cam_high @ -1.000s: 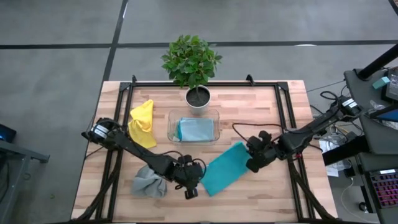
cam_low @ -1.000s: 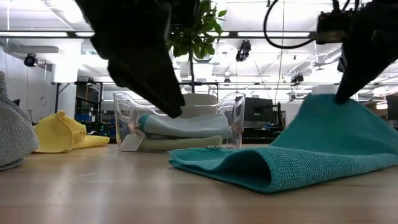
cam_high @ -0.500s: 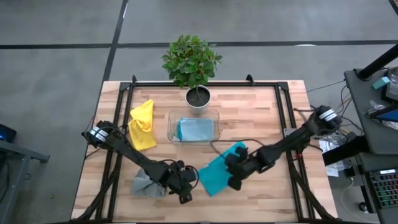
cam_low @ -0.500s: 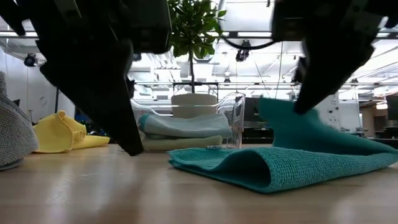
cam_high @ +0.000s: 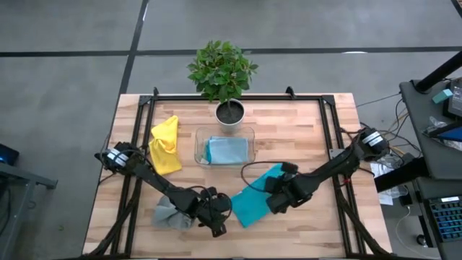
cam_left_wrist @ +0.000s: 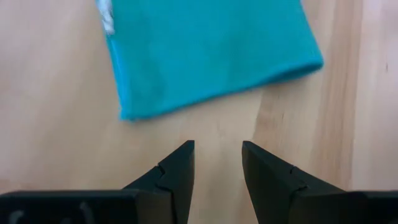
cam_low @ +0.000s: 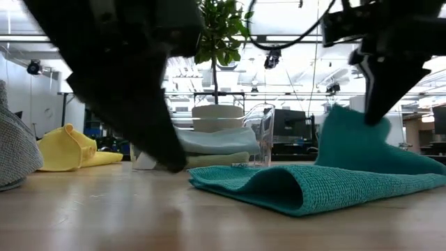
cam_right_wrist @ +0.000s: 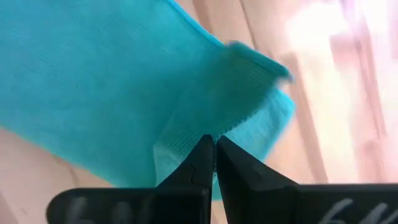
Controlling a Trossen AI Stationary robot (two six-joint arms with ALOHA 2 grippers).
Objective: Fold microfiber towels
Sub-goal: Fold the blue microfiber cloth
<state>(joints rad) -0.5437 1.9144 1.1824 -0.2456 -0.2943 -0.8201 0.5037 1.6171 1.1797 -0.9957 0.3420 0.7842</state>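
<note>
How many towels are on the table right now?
6: yellow towel at the left, light blue, teal and sage green towels stacked in the clear tray, grey towel front left, teal towel held by the right gripper. More could be hidden.

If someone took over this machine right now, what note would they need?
Right gripper: shut on an edge of the teal microfiber towel, lifting it over itself, mid-fold.
Left gripper: open, empty, over bare wood beside that towel.
Light blue towel lies folded in the clear plastic tray.
Yellow towel and grey towel lie crumpled at the table's left.
Left: finish teal, then fold yellow and grey.
</note>
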